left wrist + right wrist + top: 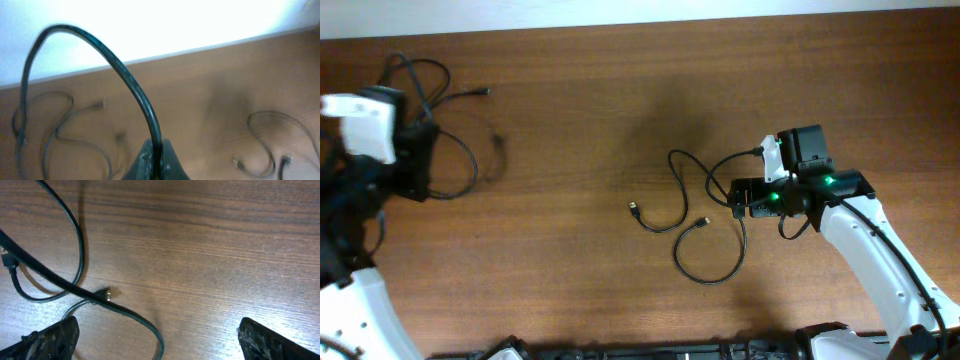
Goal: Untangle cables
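L gripper (154,162) pinched shut on a cable (131,82), far-left of table (570,90), rest of it looped in the air | R gripper (159,337) jaws wide, holding nothing, low over other cables (50,270) mid-right | I see those crossing each other.

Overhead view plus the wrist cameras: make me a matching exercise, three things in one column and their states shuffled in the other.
Things:
1. left gripper
2. right gripper
3. centre cable

States:
A. lies loose on the table
B. shut on the left cable
C. open, low over the wood

Pairs: 1-B, 2-C, 3-A.
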{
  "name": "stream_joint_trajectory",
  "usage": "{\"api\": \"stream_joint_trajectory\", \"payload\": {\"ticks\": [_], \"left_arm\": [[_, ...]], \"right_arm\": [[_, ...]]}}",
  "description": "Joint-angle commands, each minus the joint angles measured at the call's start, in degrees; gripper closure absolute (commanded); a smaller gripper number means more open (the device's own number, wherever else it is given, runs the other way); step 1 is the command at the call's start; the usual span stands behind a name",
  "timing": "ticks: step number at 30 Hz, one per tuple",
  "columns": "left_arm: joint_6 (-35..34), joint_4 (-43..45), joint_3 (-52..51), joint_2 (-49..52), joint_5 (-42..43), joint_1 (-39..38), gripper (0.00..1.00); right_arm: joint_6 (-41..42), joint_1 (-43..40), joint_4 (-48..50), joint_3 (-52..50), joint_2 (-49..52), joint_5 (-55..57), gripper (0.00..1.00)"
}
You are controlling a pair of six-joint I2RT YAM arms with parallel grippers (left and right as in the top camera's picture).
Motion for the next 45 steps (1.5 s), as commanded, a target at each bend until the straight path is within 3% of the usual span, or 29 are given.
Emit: {"api": "stream_joint_trajectory", "payload": {"ticks": [1,4,8,10,13,14,18,20,23,29,33,36,40,41,44,45], "left_arm": [[-2.69,5.79,0.52,-1.4,29.59,8.33,1.0],[-2.71,6.75,0.52,-1.05,38.93,13.97,1.0],[-2.73,5.29,0.52,-0.74,38.58,17.59,1.0],[-4.02,5.35,0.52,-0.76,31.58,18.69,1.0],[-16.59,8.41,0.52,-0.74,9.22,21.31,1.0],[-23.93,11.3,0.52,-0.57,1.79,23.02,1.0],[-44.06,16.33,0.5,1.73,-3.85,31.26,1.0],[-47.71,14.25,0.5,3.91,-9.42,33.33,1.0],[-47.74,8.2,0.5,8.28,-19.1,33.68,1.0],[-47.74,0.68,0.5,22.38,-20.26,33.09,1.0],[-44.81,3.96,0.5,28.28,-27.65,27.96,1.0],[-43.56,8.15,0.5,29.99,-42.38,19.89,1.0],[-43.56,17.2,0.5,33.14,-53.11,9.94,1.0],[-43.58,18.8,0.5,34.56,-60.24,8.0,1.0],[-43.58,14.78,0.5,37.0,-66.42,7.82,1.0],[-43.76,12.33,0.5,37.9,-66.42,8.26,0.95]], "right_arm": [[-0.22,0.26,0.02,0.02,-0.07,-0.31,0.0],[-0.22,0.26,0.02,0.02,-0.07,-0.31,0.0],[-0.22,0.26,0.02,0.02,-0.07,-0.31,0.0],[-0.22,0.26,0.0,0.02,-0.07,-0.31,0.0],[-0.22,0.26,0.02,0.02,-0.07,-0.31,0.0],[-0.22,0.26,0.02,0.02,-0.07,-0.31,0.0],[-0.22,0.26,0.02,0.02,-0.07,-0.31,0.0],[-0.22,0.26,0.0,0.02,-0.07,-0.28,0.0],[-0.22,0.26,0.0,0.02,-0.07,-0.31,0.0],[-0.22,0.26,0.02,0.02,-0.07,-0.31,0.0],[-0.22,0.26,0.0,0.02,-0.07,-0.31,0.0],[-0.22,0.26,0.02,0.02,-0.07,-0.31,0.0],[-0.22,0.26,0.02,0.02,-0.07,-0.31,0.0],[-0.22,0.26,0.02,0.02,-0.07,-0.31,0.0],[-0.22,0.26,0.0,0.02,-0.07,-0.31,0.0],[-0.22,0.26,0.02,0.02,-0.07,-0.31,0.0]]}}
